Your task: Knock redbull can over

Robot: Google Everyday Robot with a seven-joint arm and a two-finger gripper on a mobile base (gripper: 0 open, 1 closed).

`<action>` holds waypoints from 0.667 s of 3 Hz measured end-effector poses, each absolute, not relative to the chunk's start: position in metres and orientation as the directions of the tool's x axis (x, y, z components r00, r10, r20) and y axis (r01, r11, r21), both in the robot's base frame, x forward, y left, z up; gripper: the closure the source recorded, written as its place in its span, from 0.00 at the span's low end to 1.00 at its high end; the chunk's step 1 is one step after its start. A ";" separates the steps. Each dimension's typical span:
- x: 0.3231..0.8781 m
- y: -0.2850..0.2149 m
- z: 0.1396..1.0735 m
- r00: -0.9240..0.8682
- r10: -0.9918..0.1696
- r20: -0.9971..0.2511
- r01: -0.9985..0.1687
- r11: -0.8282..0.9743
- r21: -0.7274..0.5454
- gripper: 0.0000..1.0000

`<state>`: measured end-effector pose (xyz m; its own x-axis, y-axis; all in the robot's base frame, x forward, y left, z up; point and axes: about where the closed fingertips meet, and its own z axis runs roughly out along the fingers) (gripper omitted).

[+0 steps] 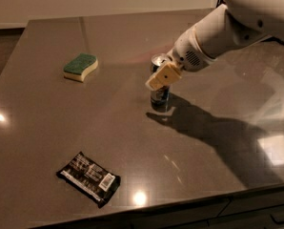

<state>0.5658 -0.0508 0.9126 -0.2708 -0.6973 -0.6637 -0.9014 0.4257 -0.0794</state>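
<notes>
The redbull can [159,97] stands upright near the middle of the dark table [46,123]. Its silver top shows just behind my gripper and its blue lower part shows below it. My gripper [163,76], with cream-coloured fingers, reaches in from the upper right on the white arm [218,32] and sits in front of the can's upper half, covering it. I cannot see whether it touches the can.
A green and yellow sponge [80,66] lies at the back left. A black snack wrapper [89,178] lies near the front edge at the left. The arm's shadow falls across the table to the right of the can.
</notes>
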 end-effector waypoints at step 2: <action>0.560 -0.049 0.936 -0.252 -0.731 -0.634 -0.911 0.400 -0.098 0.86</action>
<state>0.5603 -0.0486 0.9357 -0.2521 -0.7307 -0.6344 -0.9113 0.3997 -0.0984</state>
